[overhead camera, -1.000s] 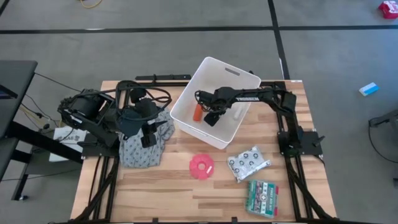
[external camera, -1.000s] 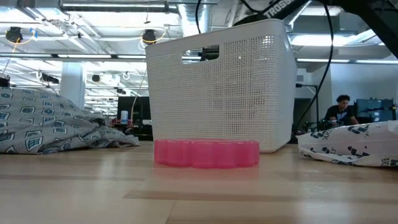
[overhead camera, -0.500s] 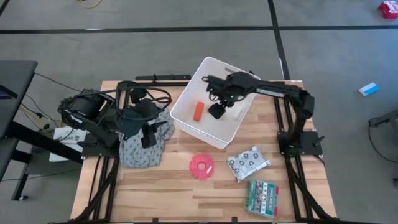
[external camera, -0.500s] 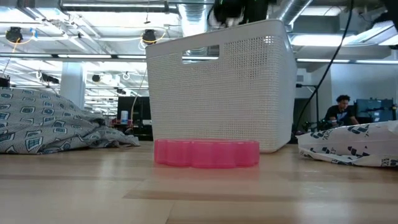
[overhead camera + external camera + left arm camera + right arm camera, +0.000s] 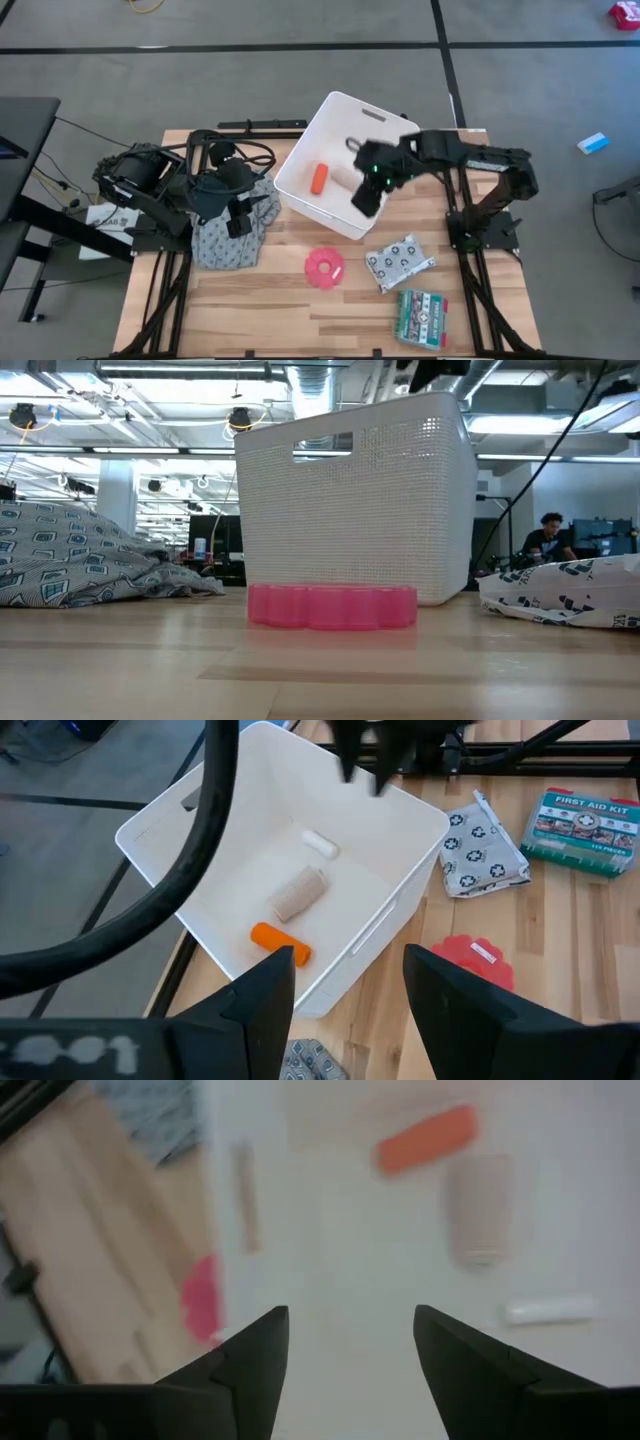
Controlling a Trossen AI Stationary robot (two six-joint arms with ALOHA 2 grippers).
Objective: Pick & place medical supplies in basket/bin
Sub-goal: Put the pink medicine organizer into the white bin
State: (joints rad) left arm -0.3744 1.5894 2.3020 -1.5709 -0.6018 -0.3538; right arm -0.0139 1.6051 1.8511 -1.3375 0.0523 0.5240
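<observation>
At centre of the high view, the right end effector [image 5: 364, 196], fingers apart and empty, hangs over the white tub [image 5: 296, 160]; only the wrist views show the white tube [image 5: 319, 843] inside.

Overhead, table-level and both wrist cameras — all share the white tub [image 5: 345, 160].

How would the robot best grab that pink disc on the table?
Probably from straight above, fingers closing across the rim of the pink disc. It lies flat and low on the table, with bare wood all round, so its thin edge is the only part to pinch.
</observation>
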